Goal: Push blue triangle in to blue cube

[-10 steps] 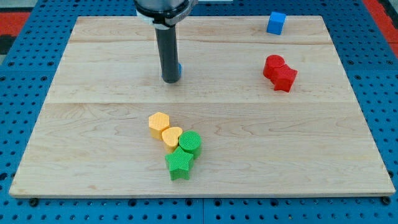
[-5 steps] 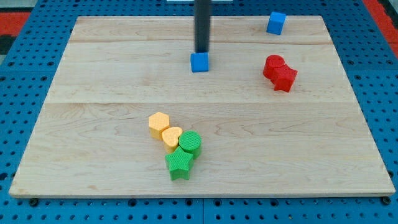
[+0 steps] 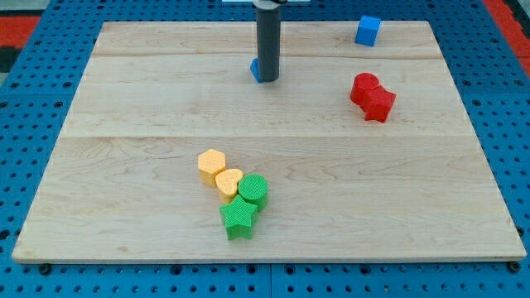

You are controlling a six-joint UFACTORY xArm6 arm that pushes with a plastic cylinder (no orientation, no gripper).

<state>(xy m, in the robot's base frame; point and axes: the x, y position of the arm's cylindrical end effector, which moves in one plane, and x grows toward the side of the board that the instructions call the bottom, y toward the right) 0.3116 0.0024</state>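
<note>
The worktop (image 3: 124,99) carries my tip (image 3: 267,80) near its top edge, mid-width, with no hand to open or close. The blue triangle (image 3: 256,69) peeks out behind it; the blue cube (image 3: 368,30) sits by the top right corner.

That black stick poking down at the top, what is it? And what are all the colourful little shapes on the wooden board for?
The stick is the end of a robot arm. It has no hand and holds nothing; it only pushes. My tip sits right at a small blue triangle, mostly hidden behind the rod. One camera looks down at a wooden board. A blue cube sits at the view's top right, with two red blocks below it. Near the bottom lie a yellow hexagon, a yellow heart, a green cylinder and a green star.
</note>
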